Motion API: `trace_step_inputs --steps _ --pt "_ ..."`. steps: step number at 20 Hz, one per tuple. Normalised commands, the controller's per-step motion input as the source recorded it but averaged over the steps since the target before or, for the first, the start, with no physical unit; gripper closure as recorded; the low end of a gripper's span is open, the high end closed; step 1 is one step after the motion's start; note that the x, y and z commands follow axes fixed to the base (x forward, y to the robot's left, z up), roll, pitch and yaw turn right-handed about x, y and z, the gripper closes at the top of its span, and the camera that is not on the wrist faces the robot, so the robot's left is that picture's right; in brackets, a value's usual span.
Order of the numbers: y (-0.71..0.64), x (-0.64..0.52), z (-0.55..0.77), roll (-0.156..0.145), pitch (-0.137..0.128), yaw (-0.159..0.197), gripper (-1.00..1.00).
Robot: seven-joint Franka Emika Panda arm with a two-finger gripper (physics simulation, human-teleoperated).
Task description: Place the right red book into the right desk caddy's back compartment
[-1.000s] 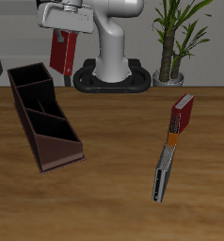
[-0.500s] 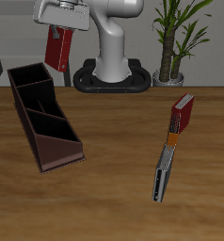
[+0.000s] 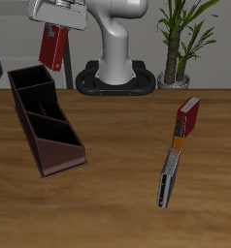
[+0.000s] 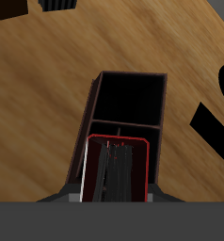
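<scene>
The hand (image 3: 56, 21) grips the right red book (image 3: 53, 46) clamped on end, hanging high above the right desk caddy (image 3: 45, 118) (at about its 12 o'clock), so it can drop edge-first into the back compartment (image 3: 30, 78) on the counter (image 3: 117, 184).

Raised arm's fingers (image 3: 55, 29) clamp a book (image 3: 53, 46).

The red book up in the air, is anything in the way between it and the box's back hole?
Nothing visible blocks it. The end effector holds the right red book in the air above the right desk caddy, and the back compartment looks open and empty.
</scene>
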Motion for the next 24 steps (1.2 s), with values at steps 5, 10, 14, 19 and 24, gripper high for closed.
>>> trace_step_inputs --steps 5,10,14,19,24 --pt "-0.12 -0.07 0.05 -0.021 -0.015 -0.028 1.0" --pt "-0.08 0.01 -0.04 -0.029 -0.005 -0.013 1.0" --pt "-0.06 -0.02 -0.01 -0.023 -0.005 -0.002 1.0" --pt "-0.04 0.01 -0.01 -0.012 -0.014 0.013 1.0" --pt "-0.17 0.06 0.19 -0.048 -0.072 -0.043 1.0"
